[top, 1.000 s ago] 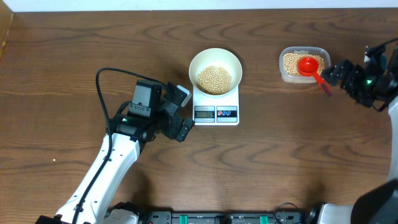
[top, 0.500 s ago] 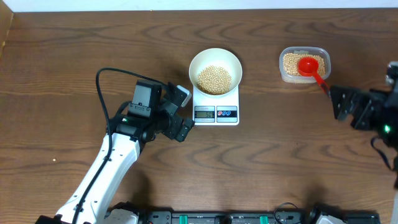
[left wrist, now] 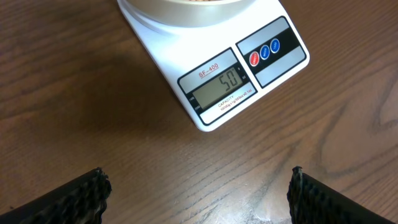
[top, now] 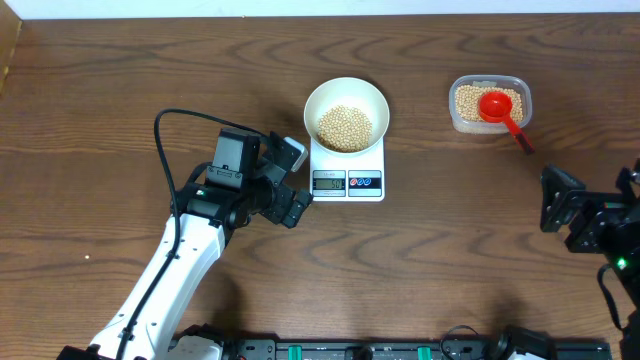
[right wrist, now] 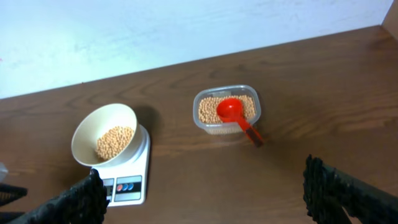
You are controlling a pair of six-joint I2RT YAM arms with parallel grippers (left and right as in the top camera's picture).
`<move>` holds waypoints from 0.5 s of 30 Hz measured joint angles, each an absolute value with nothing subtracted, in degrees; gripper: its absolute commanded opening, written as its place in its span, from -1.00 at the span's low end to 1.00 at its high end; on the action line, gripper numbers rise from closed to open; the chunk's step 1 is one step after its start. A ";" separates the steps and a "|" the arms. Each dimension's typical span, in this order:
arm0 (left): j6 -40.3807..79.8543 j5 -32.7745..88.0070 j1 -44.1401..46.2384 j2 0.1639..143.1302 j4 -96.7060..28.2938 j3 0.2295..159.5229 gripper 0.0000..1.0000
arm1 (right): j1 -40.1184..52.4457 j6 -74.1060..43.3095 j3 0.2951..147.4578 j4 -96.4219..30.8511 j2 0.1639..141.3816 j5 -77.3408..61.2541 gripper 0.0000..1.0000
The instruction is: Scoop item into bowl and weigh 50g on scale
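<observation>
The white bowl [top: 346, 107] holds tan beans [top: 344, 127] and stands on the white scale [top: 347, 180]. In the left wrist view the scale [left wrist: 211, 93] has its display reading 50. My left gripper [top: 290, 182] is open and empty, just left of the scale; its fingers frame bare table in the left wrist view [left wrist: 198, 196]. My right gripper [top: 565, 212] is open and empty at the right edge, well below the tub. The right wrist view shows the bowl [right wrist: 104, 134], the scale [right wrist: 124, 180] and my right gripper [right wrist: 205, 199].
A clear plastic tub [top: 489, 104] of beans sits at the back right with a red scoop [top: 498, 108] resting in it, handle over the rim. Both show in the right wrist view: tub [right wrist: 227, 111], scoop [right wrist: 235, 116]. A black cable loops by the left arm [top: 170, 130].
My right arm has pulled back from the scoop handle toward the front right of the table, leaving the scoop in the tub. The left arm has not moved.
</observation>
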State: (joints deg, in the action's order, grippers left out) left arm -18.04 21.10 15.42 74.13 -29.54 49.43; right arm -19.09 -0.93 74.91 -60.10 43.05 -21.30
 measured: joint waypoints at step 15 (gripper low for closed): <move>-18.02 21.12 15.42 74.13 -29.56 49.39 0.87 | -6.04 -0.56 31.14 -22.96 17.89 -6.46 0.99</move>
State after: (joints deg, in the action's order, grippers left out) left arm -18.02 21.12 15.42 74.13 -29.56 49.39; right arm -6.04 -0.56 31.14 -22.96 17.89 -6.46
